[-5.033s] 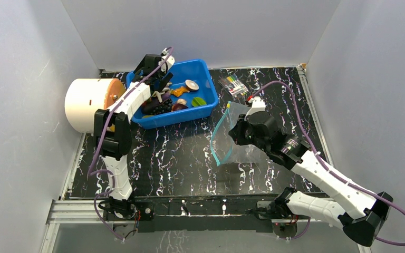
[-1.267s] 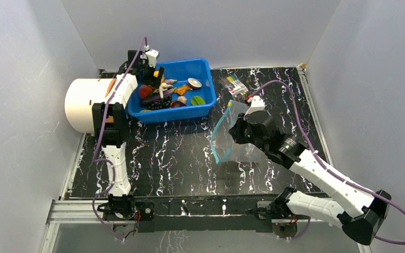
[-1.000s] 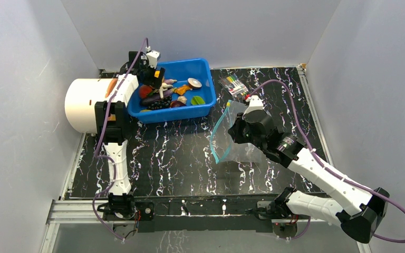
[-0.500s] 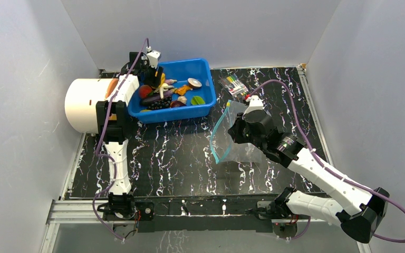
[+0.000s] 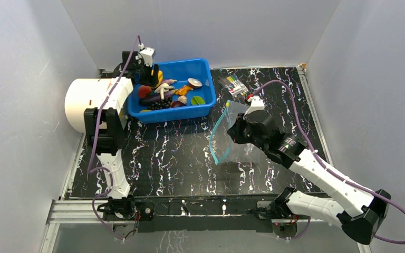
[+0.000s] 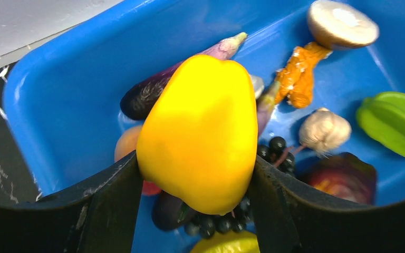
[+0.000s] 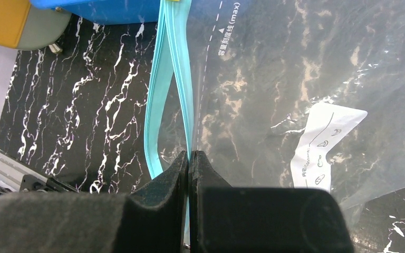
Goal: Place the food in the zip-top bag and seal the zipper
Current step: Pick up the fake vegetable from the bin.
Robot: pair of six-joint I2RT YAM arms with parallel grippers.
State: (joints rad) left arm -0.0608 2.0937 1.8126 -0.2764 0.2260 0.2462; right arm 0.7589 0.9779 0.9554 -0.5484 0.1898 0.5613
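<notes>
Bright overhead light is casting soft shadows on the table. Faint sheen is lying on the zip-top bag; the yellow pepper is showing sharp.

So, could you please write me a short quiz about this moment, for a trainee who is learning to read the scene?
1. True or false: the right gripper is shut on the zip-top bag, at its zipper edge.
2. What does the left gripper hold? A: a spoon. B: the yellow pepper. C: a cup.
3. Short answer: is any food inside the bag?
Key: 1 true; 2 B; 3 no, the bag looks empty.
</notes>
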